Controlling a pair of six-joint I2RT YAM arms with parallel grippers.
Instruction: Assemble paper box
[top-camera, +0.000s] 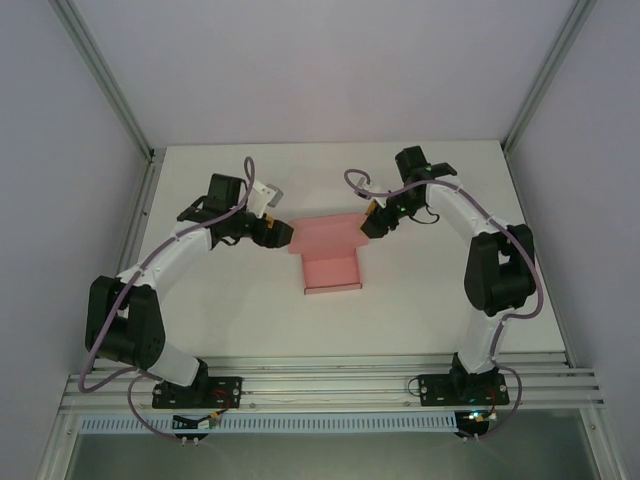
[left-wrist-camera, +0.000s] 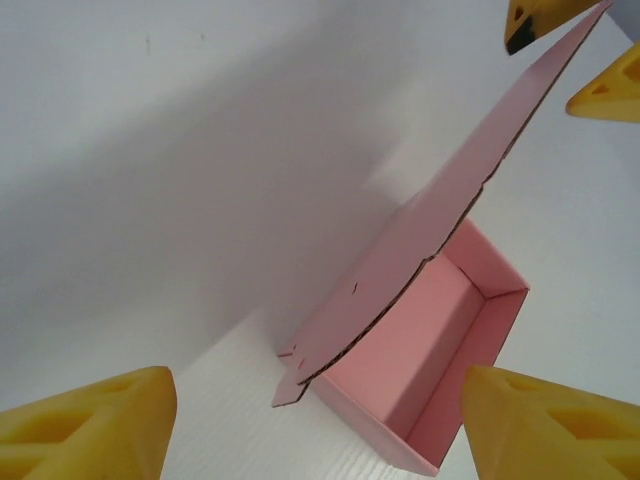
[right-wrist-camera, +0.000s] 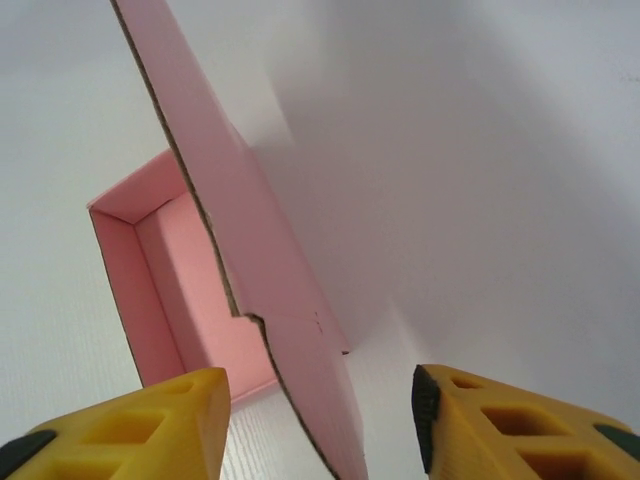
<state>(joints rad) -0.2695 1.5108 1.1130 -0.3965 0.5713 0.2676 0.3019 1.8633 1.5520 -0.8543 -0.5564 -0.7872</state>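
Observation:
The pink paper box (top-camera: 332, 272) sits mid-table as an open shallow tray with its wide lid flap (top-camera: 325, 235) raised along the far side. My left gripper (top-camera: 283, 236) is at the flap's left end and my right gripper (top-camera: 370, 222) at its right end. In the left wrist view the tray (left-wrist-camera: 440, 335) lies ahead of my open left gripper (left-wrist-camera: 315, 430), whose yellow fingers touch nothing. In the right wrist view the flap's edge (right-wrist-camera: 250, 240) runs between the fingers of my open right gripper (right-wrist-camera: 320, 425), with a gap on each side.
The white table (top-camera: 230, 310) is walled by pale panels with aluminium posts (top-camera: 110, 85) at the back corners. A metal rail (top-camera: 330, 385) carrying both arm bases runs along the near edge.

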